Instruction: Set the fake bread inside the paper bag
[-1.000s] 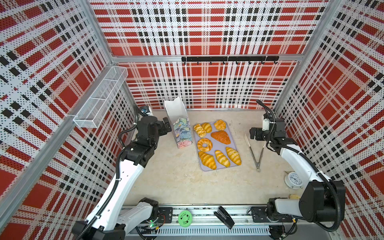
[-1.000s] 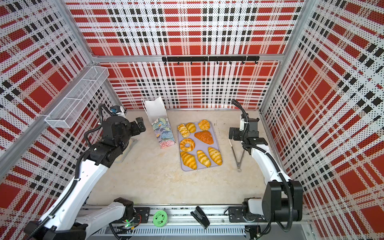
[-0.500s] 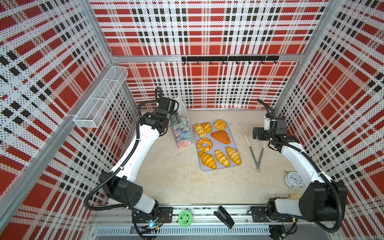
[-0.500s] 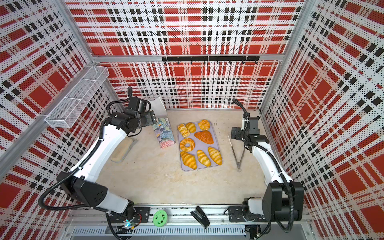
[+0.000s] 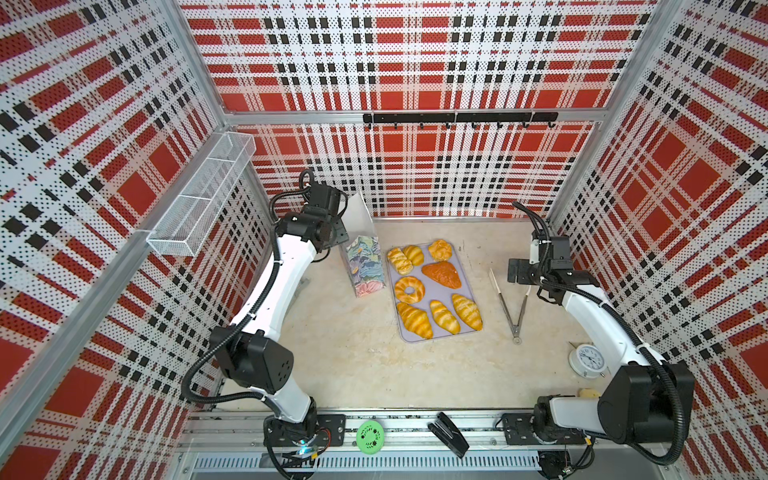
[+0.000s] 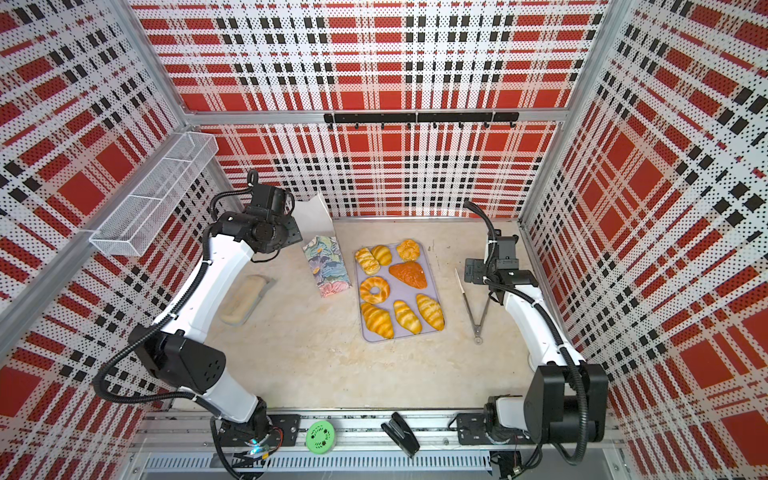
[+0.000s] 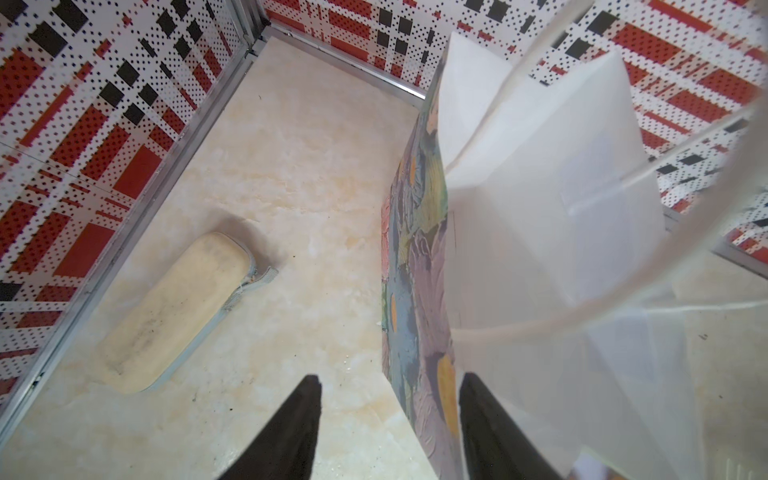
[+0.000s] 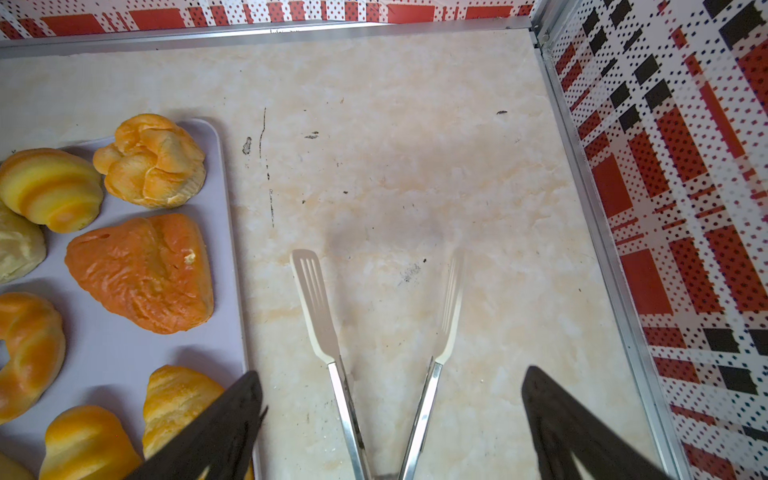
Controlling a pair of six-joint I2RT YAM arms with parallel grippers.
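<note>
The paper bag [image 5: 363,266] stands upright left of the tray, floral outside and white inside [image 7: 540,208]. My left gripper [image 7: 388,395] is at its left rim [image 5: 340,235]. Its jaws straddle the printed wall, one finger inside the bag and one outside, with a gap still showing. Several pieces of fake bread lie on the lavender tray [image 5: 444,337]: a ring doughnut [image 5: 409,289], an orange-brown triangular piece [image 8: 141,270], croissants and rolls. My right gripper [image 8: 390,372] hovers wide open right of the tray [image 5: 519,272], holding nothing.
Metal tongs [image 8: 316,299] lie spread on the floor under the right gripper. A beige oblong case [image 7: 178,307] lies near the left wall. A white clock [image 5: 590,359] sits front right, a wire basket [image 5: 203,195] hangs on the left wall.
My left arm shifted a little sideways and down at the bag's rim, and its jaws have narrowed around the bag wall. The right gripper has barely moved.
</note>
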